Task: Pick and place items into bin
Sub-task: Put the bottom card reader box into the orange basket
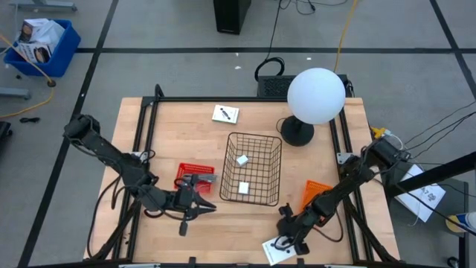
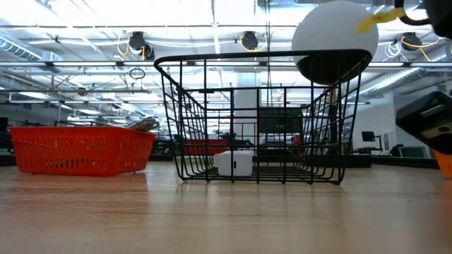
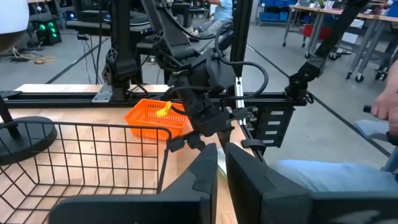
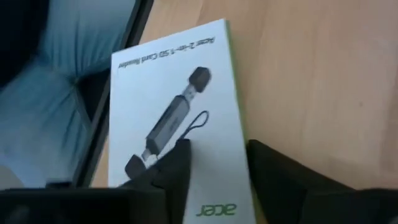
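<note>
The black wire bin (image 1: pixel 253 168) stands mid-table with two small white blocks (image 1: pixel 242 159) (image 1: pixel 243 188) on its floor; one block (image 2: pixel 234 163) also shows in the low view. My left gripper (image 1: pixel 202 206) hovers just near-left of the bin, beside the red basket (image 1: pixel 195 176), and is nearly shut on nothing. A grey bent piece (image 2: pixel 145 124) pokes out of the red basket. My right gripper (image 4: pixel 217 165) is open at the near edge, low over a white card (image 4: pixel 174 118) printed with a black reader. Another white card (image 1: pixel 225 114) lies flat near the far edge. My left gripper holds nothing between its two fingers (image 3: pixel 200 171). Only a thin sliver shows in the narrow gap, and it is the white card on the table beyond. The fingers point level toward the table's right, above the bin's near rim.
An orange basket (image 1: pixel 315 193) sits right of the bin. A lamp with a white globe (image 1: pixel 316 95) stands on a black base (image 1: pixel 297 132) at the far right. Black frame rails (image 1: pixel 149 126) run along the table's sides. A person's jeans-clad legs show beyond the near edge.
</note>
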